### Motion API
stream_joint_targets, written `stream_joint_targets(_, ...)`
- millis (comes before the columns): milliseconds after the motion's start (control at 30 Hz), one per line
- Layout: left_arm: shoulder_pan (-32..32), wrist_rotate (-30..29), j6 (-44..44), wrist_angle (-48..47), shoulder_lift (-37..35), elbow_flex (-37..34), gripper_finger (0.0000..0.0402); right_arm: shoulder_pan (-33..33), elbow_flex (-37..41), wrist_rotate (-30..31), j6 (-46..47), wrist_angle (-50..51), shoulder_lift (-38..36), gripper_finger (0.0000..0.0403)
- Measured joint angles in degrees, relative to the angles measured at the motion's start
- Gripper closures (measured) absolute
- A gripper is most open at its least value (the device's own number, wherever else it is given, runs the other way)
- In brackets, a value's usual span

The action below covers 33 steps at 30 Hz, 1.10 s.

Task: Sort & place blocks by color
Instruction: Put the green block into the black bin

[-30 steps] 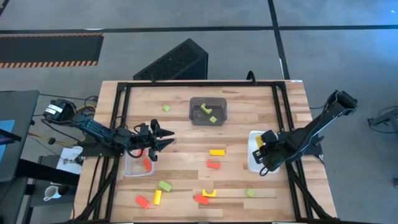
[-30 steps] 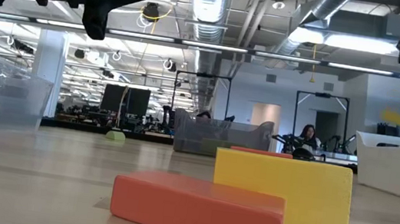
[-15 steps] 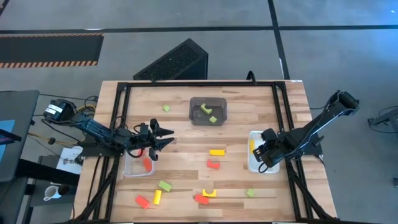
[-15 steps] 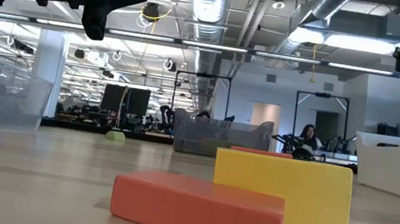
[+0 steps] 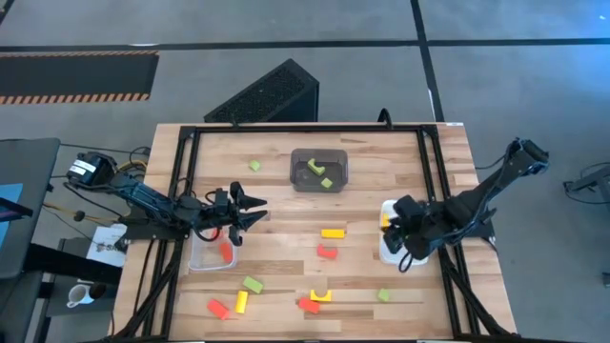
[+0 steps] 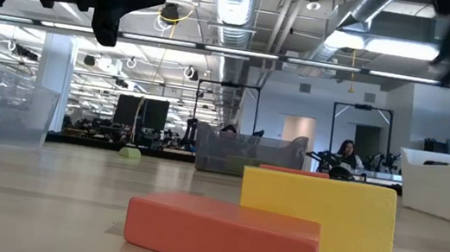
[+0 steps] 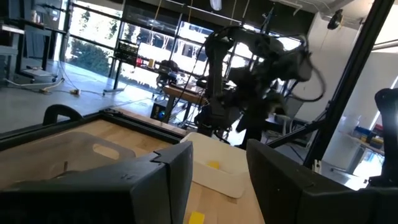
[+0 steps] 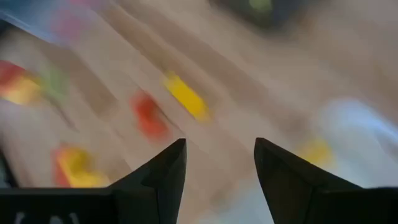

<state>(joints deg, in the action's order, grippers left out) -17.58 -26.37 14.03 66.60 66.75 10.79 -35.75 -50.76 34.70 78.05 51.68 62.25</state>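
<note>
- We see the right gripper (image 5: 393, 227) over the white bin's (image 5: 391, 255) inner edge, its fingers (image 8: 163, 171) parted with nothing between them.
- A yellow block (image 5: 386, 221) lies in that bin, right beside this claw.
- Just past the claw toward the table's middle sit a yellow bar (image 5: 332, 232) and, below it, a red block (image 5: 327, 252).
- Further along the near edge we see a yellow arch (image 5: 320, 295) touching another red block (image 5: 308, 306), and a small green cube (image 5: 383, 295) nearer the right claw.
- The left gripper (image 5: 255, 210) hangs above the clear bin's (image 5: 195, 261) far corner, fingers partly open and empty; in its wrist view the two fingers (image 7: 174, 174) stand apart with the white bin showing between them.
- A red piece (image 5: 226, 251) lies inside the clear bin, just under and behind the left claw.
- Beyond the clear bin's near side, away from the left claw, we find a green block (image 5: 253, 284), a yellow block (image 5: 241, 301) and a red bar (image 5: 218, 308) close together.
- The grey bin (image 5: 319, 171) sits at the table's far middle, ahead of both claws, with two green blocks (image 5: 320, 172) in it.
- One green cube (image 5: 254, 166) rests alone on the table, beside the grey bin and beyond the left claw.
- In the low view a red bar (image 6: 222, 238) lies in front of a yellow bar (image 6: 318, 214).
</note>
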Motion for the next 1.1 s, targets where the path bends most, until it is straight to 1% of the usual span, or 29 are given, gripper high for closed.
stream_joint_targets(67, 0.0, 0.0, 0.2, 0.0, 0.0, 0.0, 0.0263, -0.4, 0.0, 7.3, -9.9, -8.9, 1.1, 0.0196)
stream_joint_targets(133, 0.0, 0.0, 0.2, 0.0, 0.0, 0.0, 0.0263, -0.4, 0.4, 10.9, -18.7, -17.1, 2.5, 0.0198)
stream_joint_targets(200, 0.0, 0.0, 0.3, 0.0, 0.0, 0.0, 0.0263, 0.5, 0.4, 11.3, -24.8, -22.9, 4.5, 0.0201)
stream_joint_targets(267, 0.0, 0.3, 0.3, 0.0, 0.0, 0.0, 0.0263, 1.5, 0.4, 10.1, -27.9, -26.6, 6.7, 0.0203)
stream_joint_targets(433, 0.0, 0.4, 0.3, 0.0, 0.0, 0.0, 0.0263, 3.3, 0.5, 8.8, -28.6, -30.4, 13.3, 0.021)
stream_joint_targets(633, 0.0, 0.4, 0.3, -0.2, 0.0, 0.0, 0.0263, 4.1, 0.5, 8.9, -28.6, -34.6, 22.9, 0.022)
stream_joint_targets(767, 0.0, 0.5, 0.3, -0.3, 0.0, 0.0, 0.0263, 5.8, 0.5, 8.4, -26.8, -36.2, 28.1, 0.0226)
stream_joint_targets(1000, 0.0, 0.5, 0.3, -0.3, 0.0, 0.0, 0.0263, 8.3, 0.5, 2.0, -25.4, -38.1, 33.5, 0.0227)
stream_joint_targets(1100, 0.0, 0.5, 0.3, -0.3, 0.0, 0.0, 0.0263, 9.0, 0.5, 1.1, -25.4, -38.1, 34.5, 0.0229)
